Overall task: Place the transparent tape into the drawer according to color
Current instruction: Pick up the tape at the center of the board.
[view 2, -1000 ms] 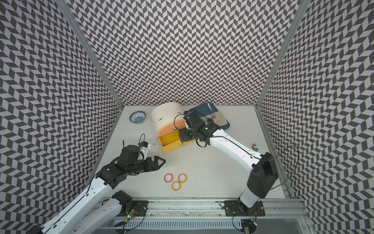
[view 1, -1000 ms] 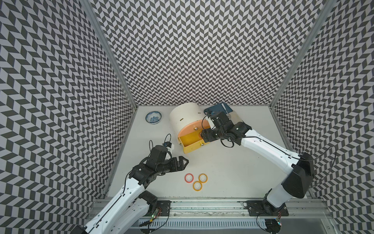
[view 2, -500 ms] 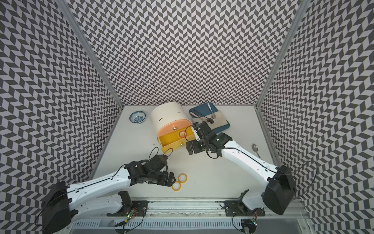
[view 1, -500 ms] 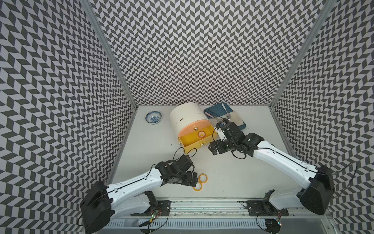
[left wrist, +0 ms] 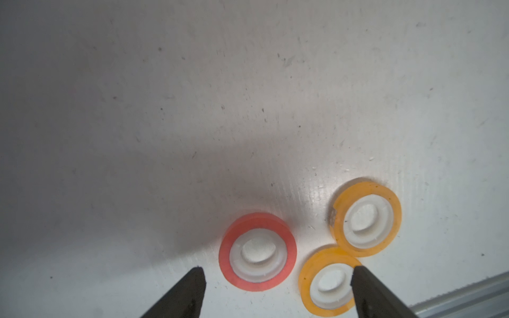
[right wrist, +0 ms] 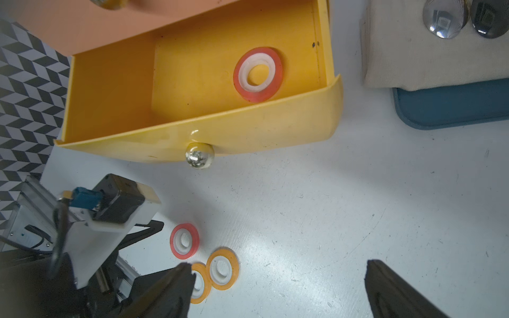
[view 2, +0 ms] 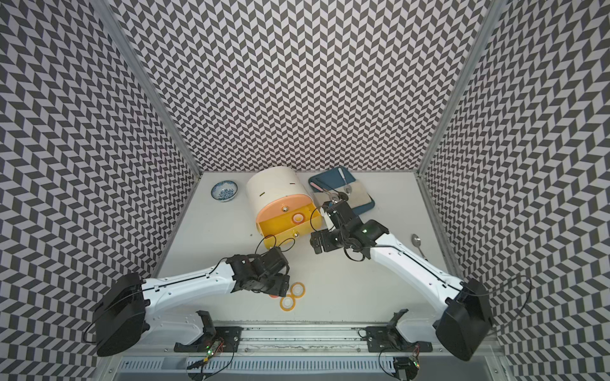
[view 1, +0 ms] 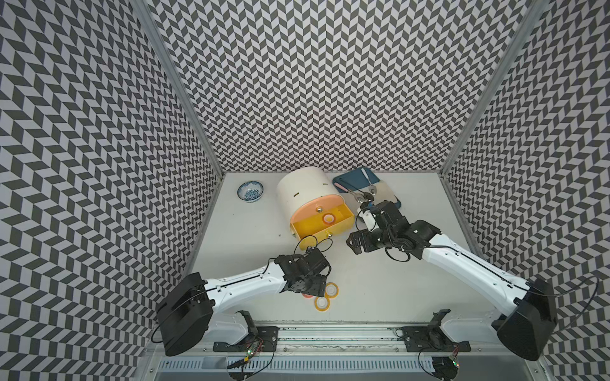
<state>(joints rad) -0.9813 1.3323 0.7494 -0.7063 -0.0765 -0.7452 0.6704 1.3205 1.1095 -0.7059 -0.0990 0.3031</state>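
Left gripper [left wrist: 278,268] swung in to the near edge, jaws apart astride the red tape ring [left wrist: 257,252], likely to pinch it; right gripper [right wrist: 278,263], spread and empty, backed off the yellow drawer [right wrist: 110,82] holding another red ring [right wrist: 257,96].

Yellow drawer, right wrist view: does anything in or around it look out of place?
Yes. A pink-red tape ring lies flat inside the open yellow drawer, a colour mismatch for sorting by colour. The salmon drawer above it is shut, and two yellow tape rings lie on the table.
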